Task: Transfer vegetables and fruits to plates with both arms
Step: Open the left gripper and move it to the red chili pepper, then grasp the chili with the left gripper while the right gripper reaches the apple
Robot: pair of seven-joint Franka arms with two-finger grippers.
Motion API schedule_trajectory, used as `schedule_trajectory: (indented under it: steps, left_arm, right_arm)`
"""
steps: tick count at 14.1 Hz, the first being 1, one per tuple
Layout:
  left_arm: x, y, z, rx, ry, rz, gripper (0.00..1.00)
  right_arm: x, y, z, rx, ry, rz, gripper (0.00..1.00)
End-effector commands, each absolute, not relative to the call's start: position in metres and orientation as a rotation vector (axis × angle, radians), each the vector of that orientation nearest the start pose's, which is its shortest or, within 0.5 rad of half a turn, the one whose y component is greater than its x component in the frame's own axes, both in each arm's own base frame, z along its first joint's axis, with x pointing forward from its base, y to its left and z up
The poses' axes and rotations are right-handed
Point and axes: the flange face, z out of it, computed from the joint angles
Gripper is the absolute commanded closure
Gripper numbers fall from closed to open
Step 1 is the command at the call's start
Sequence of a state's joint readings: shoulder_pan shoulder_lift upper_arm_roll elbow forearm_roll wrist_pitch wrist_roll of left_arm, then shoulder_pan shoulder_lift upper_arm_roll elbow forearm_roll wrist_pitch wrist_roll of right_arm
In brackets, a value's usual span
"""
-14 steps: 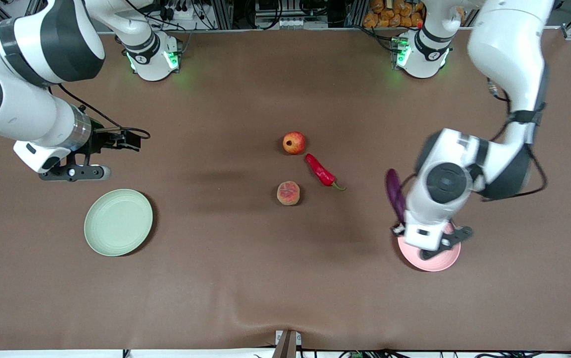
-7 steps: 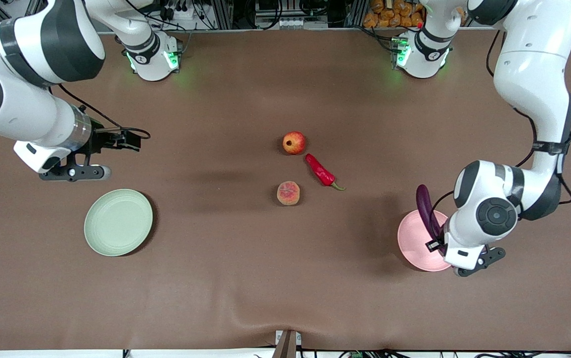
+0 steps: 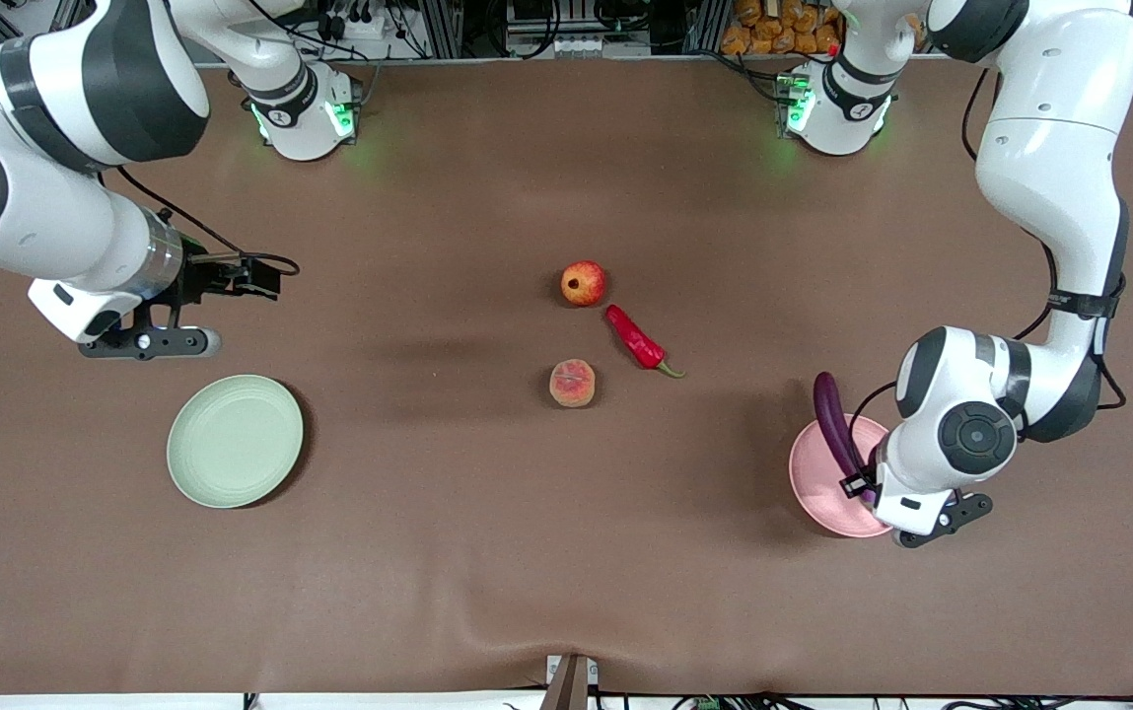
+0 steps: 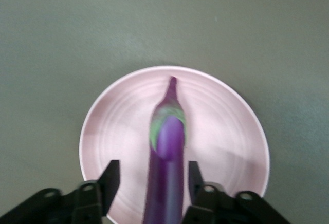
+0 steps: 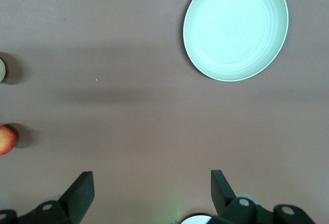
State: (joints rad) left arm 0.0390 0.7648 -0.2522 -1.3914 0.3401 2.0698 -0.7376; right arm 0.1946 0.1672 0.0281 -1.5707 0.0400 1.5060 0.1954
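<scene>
The purple eggplant (image 3: 834,424) (image 4: 167,152) hangs lengthwise over the pale pink plate (image 3: 815,485) (image 4: 113,126). My left gripper (image 3: 863,487) (image 4: 151,170) is open around it, with a gap between each finger and the eggplant. Whether the eggplant touches the plate, I cannot tell. A round red-yellow fruit (image 3: 583,283) (image 5: 6,139), a red chili pepper (image 3: 637,340) and a peach (image 3: 573,383) lie at the table's middle. The pale green plate (image 3: 235,441) (image 5: 235,26) sits bare toward the right arm's end. My right gripper (image 3: 147,342) (image 5: 151,180) waits open over bare table, near the green plate.
The brown table cloth (image 3: 448,552) has a slight ridge near the front edge. Both arm bases (image 3: 305,108) stand at the table's edge farthest from the front camera, with racks of equipment there.
The left arm swung the eggplant over the pink plate and settled there. Its fingers have now parted from the eggplant. The right arm has not moved.
</scene>
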Motion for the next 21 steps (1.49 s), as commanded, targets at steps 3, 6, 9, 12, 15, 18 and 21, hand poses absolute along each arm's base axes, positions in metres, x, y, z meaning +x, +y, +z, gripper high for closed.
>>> schedule_trajectory:
  steps: [3, 6, 9, 12, 15, 18, 21]
  left_arm:
    - [0.708, -0.106, 0.309, -2.934, -0.605, 0.023, 0.00]
    - [0.682, -0.180, 0.322, -2.941, -0.816, 0.159, 0.00]
    - [0.640, -0.280, 0.306, -2.841, -1.066, 0.205, 0.00]
    - [0.579, -0.363, 0.260, -2.740, -1.153, 0.237, 0.00]
    - [0.543, -0.406, 0.240, -2.651, -1.425, 0.179, 0.00]
    - [0.519, -0.433, 0.227, -2.644, -1.493, 0.163, 0.00]
    - [0.491, -0.437, 0.200, -2.666, -1.428, 0.162, 0.00]
  right_arm:
    - [0.566, 0.146, 0.525, -3.149, -0.015, 0.373, 0.00]
    - [0.564, 0.154, 0.526, -3.149, -0.032, 0.369, 0.00]
    - [0.562, 0.162, 0.527, -3.144, -0.053, 0.371, 0.00]
    - [0.555, 0.183, 0.527, -3.148, -0.048, 0.372, 0.00]
    - [0.546, 0.208, 0.527, -3.161, -0.032, 0.370, 0.00]
    - [0.538, 0.227, 0.525, -3.170, -0.027, 0.373, 0.00]
    - [0.537, 0.244, 0.515, -3.174, -0.045, 0.382, 0.00]
